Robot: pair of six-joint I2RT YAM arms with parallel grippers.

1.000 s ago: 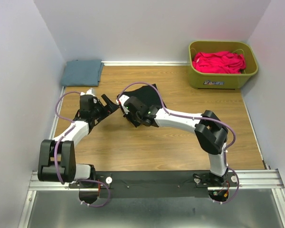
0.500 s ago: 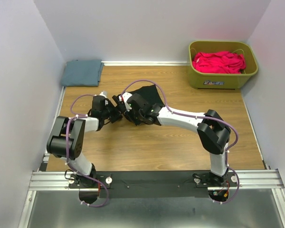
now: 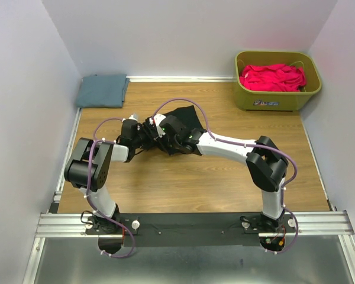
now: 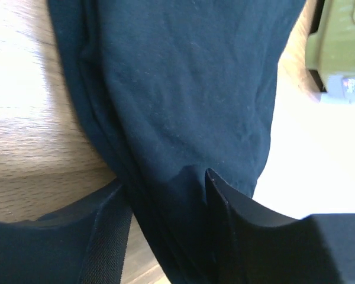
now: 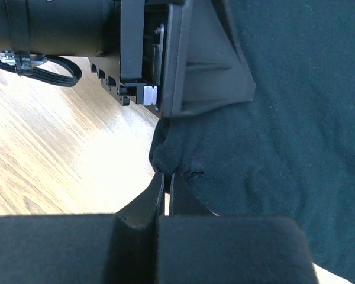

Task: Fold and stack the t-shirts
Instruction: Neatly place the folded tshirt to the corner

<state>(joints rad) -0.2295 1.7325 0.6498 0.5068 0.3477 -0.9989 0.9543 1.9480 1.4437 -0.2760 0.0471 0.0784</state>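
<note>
The wooden table (image 3: 165,183) carries three lots of clothing. An olive bin (image 3: 272,102) at the far right corner is heaped with red garments (image 3: 271,77), and a folded blue-grey shirt (image 3: 102,90) lies flat in the far left corner. A dark t-shirt (image 3: 188,116) sits bunched near the middle of the table, where both arms meet. Much of it is hidden under the wrists in the top view, but the wrist cameras show it lying on the wood in soft folds with a rolled edge along one side. The right gripper (image 5: 166,177) has its jaws pressed nearly together on a small puckered pinch of that edge, so it holds the dark t-shirt. The left gripper (image 4: 164,180) is just beside it with its jaws set fairly wide, one finger on each side of a fold of the same cloth — straddling it rather than clamped. The shirt looks like thin, limp knit. It should be light to lift but will have no stiffness, so it will sag, drape and drag along the table from wherever it is held, and a single-layer pinch may slide out or pull only the top ply. The safer holds are probably the thicker seamed parts — hem, shoulder or collar edge — with the two grippers well apart along one edge so the cloth hangs flat instead of roping up. With both sets of jaws this close, the shirt would likely stay bunched when raised.
</note>
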